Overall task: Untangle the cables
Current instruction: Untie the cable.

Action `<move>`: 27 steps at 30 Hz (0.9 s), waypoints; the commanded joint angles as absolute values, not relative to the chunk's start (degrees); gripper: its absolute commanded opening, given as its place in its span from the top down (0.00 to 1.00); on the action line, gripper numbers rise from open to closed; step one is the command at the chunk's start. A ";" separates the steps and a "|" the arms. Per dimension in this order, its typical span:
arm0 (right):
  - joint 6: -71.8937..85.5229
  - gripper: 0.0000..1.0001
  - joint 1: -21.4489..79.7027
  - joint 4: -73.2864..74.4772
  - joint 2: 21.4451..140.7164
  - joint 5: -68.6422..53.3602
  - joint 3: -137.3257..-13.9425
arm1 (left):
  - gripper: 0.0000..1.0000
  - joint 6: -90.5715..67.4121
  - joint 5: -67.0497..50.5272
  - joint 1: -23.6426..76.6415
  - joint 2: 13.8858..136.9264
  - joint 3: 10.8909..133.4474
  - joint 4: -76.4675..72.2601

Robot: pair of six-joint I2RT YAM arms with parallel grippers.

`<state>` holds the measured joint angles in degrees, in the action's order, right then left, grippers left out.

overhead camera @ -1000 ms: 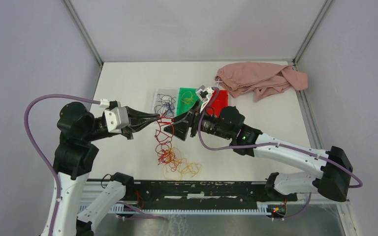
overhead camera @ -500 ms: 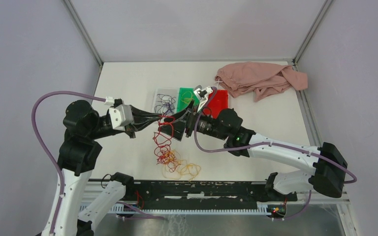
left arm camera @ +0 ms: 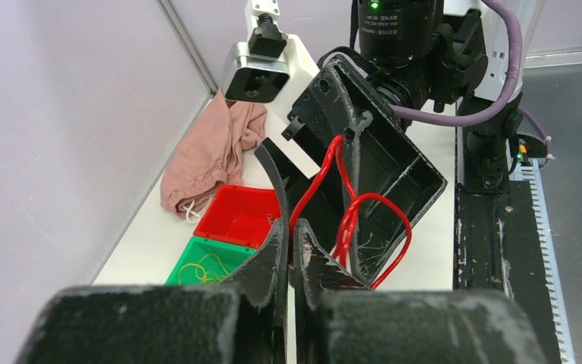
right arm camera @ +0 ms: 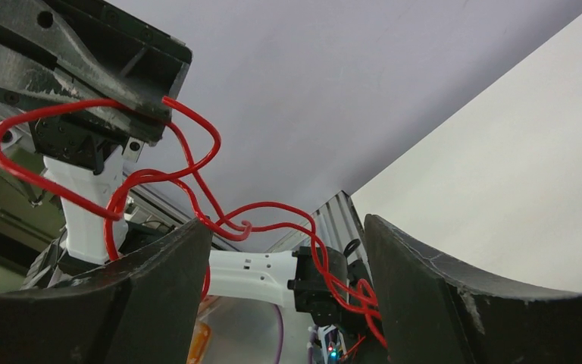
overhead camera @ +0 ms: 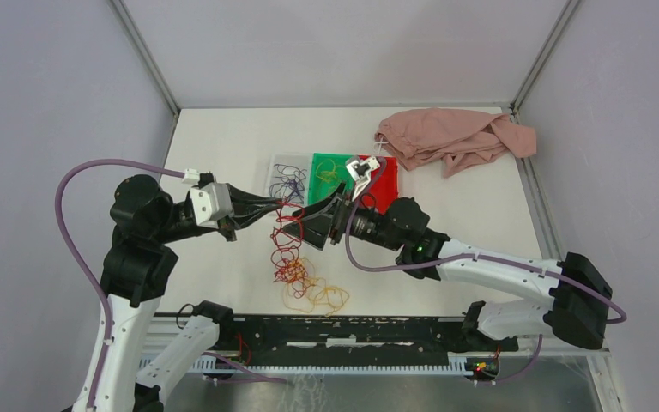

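Holding a light, limp red cable point(left arm camera: 326, 178), left gripper point(overhead camera: 281, 206) pinched shut; right gripper point(overhead camera: 299, 229) gapes wide, empty; best gripped near the tangle point(overhead camera: 299, 275).

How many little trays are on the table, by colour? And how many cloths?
clear tray: 1
green tray: 1
red tray: 1
pink cloth: 1
Total: 4
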<state>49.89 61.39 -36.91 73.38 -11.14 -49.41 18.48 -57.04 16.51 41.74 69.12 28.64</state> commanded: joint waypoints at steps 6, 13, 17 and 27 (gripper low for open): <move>51.22 0.20 61.57 -41.16 69.76 -12.57 -48.30 | 0.97 20.35 -57.41 16.52 42.52 70.20 27.79; 50.61 0.18 62.51 -38.96 75.04 -10.45 -54.49 | 0.97 19.57 -57.93 16.52 43.32 70.99 27.79; 47.63 0.18 64.03 -33.54 78.36 -3.99 -58.18 | 0.97 17.89 -58.37 16.52 43.93 72.34 27.86; 42.60 0.22 65.48 -32.15 85.71 4.97 -60.83 | 0.97 3.74 -60.39 16.53 44.78 75.90 19.24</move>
